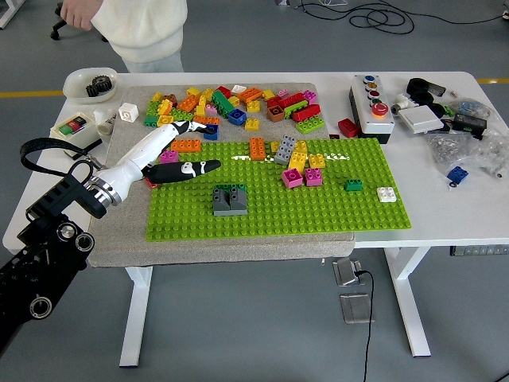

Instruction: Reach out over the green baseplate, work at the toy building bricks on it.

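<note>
The green baseplate [318, 211] lies on a grey mat in the middle of the table. My left hand [200, 148] reaches in from the left over the plate's far left corner, fingers spread and holding nothing. Its black thumb [193, 169] points right, and its white fingers [163, 141] lie by an orange brick [187, 146] and a magenta brick [169, 157]. A grey brick [230, 199] stands on the plate, apart from the hand and nearer to me. Further right stand an orange brick [258, 148], a grey and yellow stack [291, 153] and two magenta bricks [302, 177].
Loose bricks [231, 103] are heaped behind the plate. A button box [371, 97] and plastic bags [469, 143] sit at the right, a white bowl [90, 82] and a switch box [75, 134] at the left. A person [135, 28] stands at the far left.
</note>
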